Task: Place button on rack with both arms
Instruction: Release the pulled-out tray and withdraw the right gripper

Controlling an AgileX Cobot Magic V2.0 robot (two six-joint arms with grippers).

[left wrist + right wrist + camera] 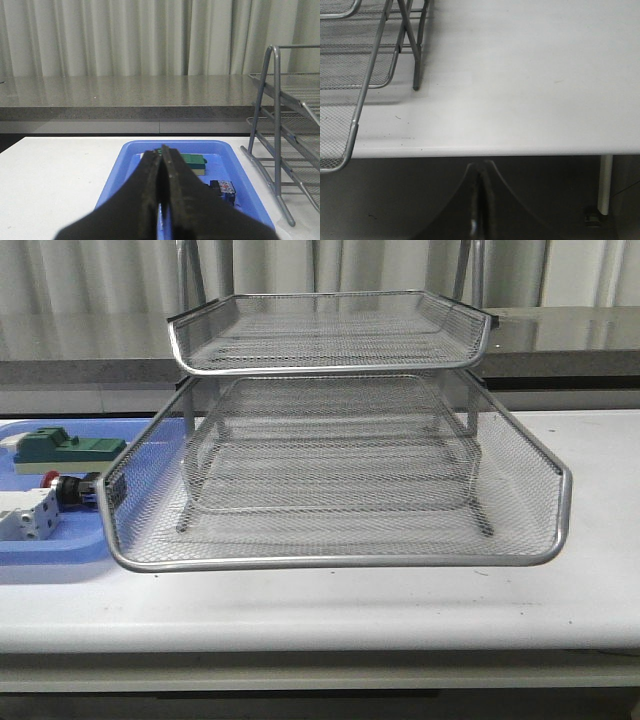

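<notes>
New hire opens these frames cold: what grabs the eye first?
The silver mesh rack fills mid-table in the front view, one tier pulled out toward the camera. To its left, the blue tray holds the red-capped button, a green-topped block and a white block. Both wrist views show a shut, empty pincer: left pincer over the tray, right pincer off the table's near edge.

A blue tray [50, 565] sits on the white table [400, 610], holding a green-topped block [68, 448] and a white block [28, 514].
</notes>
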